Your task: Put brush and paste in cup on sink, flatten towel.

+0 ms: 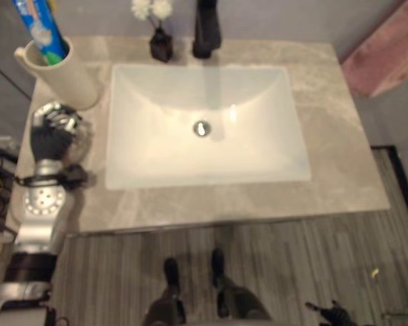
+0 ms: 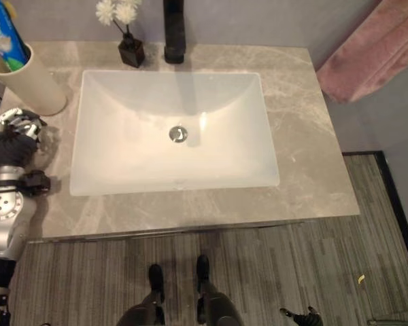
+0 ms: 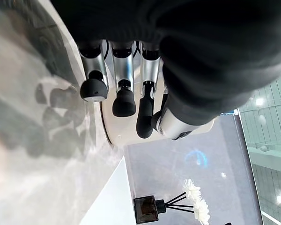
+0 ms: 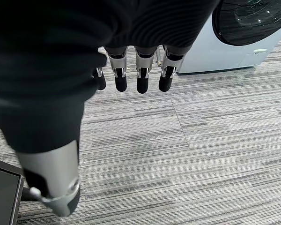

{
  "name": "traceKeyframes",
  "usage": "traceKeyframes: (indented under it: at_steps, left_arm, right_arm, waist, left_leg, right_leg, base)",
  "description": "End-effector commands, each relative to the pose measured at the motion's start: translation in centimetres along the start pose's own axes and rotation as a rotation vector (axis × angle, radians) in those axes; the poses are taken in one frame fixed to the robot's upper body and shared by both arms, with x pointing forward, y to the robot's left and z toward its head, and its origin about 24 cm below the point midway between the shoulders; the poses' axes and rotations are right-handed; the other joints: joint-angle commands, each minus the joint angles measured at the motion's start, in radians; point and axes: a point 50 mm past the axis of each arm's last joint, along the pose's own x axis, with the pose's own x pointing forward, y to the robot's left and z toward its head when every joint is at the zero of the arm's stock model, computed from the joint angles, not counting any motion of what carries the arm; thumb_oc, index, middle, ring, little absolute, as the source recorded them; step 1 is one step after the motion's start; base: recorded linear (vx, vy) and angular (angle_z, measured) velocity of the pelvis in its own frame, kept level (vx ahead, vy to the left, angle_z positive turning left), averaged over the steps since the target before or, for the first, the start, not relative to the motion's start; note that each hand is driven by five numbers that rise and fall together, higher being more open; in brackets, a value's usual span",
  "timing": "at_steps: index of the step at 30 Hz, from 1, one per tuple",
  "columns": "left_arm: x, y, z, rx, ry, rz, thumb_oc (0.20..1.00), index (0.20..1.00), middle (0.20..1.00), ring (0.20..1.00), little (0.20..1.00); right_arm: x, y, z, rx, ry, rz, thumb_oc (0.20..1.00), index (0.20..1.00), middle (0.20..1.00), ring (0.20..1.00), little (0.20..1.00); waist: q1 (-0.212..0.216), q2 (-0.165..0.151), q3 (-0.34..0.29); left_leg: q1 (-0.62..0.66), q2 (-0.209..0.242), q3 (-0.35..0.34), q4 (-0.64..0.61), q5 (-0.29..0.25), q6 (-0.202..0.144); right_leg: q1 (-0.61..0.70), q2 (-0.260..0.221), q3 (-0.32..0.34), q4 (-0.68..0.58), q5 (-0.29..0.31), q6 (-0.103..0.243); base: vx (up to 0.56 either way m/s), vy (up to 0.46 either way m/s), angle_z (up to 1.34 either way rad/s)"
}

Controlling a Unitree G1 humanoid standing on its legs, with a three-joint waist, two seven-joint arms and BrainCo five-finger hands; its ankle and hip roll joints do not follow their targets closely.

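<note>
The cup (image 1: 61,68) stands on the far left corner of the surface (image 1: 326,136), just left of the sink (image 1: 204,129). The paste (image 1: 42,30) is already in it, standing up and sticking out of the top. I cannot see a brush in the cup, so I cannot tell if it is in there.

The towel (image 2: 367,54) is pink and sits past the far right corner of the surface. It hangs by the wall in soft folds, not flat. So the step in hand looks like moving over to the towel.

To do that well, the left hand (image 1: 54,132) should pull straight back, away from the cup, so it does not knock it over. The cup is tall and the paste makes it top-heavy. Then the robot has to get closer to the right side, because the towel is well apart from both hands. To flatten it, a flat hand should press against it and slide out toward the edges, not grab the cloth.

The left hand is low over the surface, just near of the cup. Its fingers (image 3: 124,101) are loosely bent and holding nothing. They are close to the cup wall, but I cannot tell if they touch it.

The right hand (image 4: 138,70) hangs down over the grey floor (image 4: 201,154), near a white machine (image 4: 239,42). Its fingers are fairly straight and it holds nothing.

A small dark bottle with white flowers (image 1: 160,34) and a black tap (image 1: 205,30) stand at the far edge, behind the sink.
</note>
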Motion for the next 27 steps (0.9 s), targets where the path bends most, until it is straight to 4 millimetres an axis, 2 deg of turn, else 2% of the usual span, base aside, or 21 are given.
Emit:
traceKeyframes:
  at_steps: [1,27]
  left_arm:
    - [1.5,1.0,1.8,0.015,-0.089,0.039,0.200,0.200,0.200,0.200,0.200]
    - [3.6,0.6,3.5,-0.046,-0.157,0.089,0.200,0.200,0.200,0.200,0.200]
  right_arm:
    - [0.2,-2.1,-0.3,-0.080,0.006,-0.059,1.000,1.000,1.000,1.000,1.000]
    - [0.3,-2.2,0.8,-0.079,-0.040,-0.074,1.000,1.000,1.000,1.000,1.000]
  waist:
    - [-0.020,-0.010,0.006]
    - [-0.041,-0.027,0.040]
  left_leg:
    - [-0.001,0.023,-0.002,0.012,-0.083,0.007]
    - [-0.056,0.029,0.004,0.012,-0.074,0.005]
  right_leg:
    - [-0.005,-0.018,0.012,0.000,-0.090,0.051]
    - [-0.071,-0.006,0.046,0.000,-0.075,0.053]
  base:
    - [0.05,0.011,0.00]
    - [0.01,0.000,-0.02]
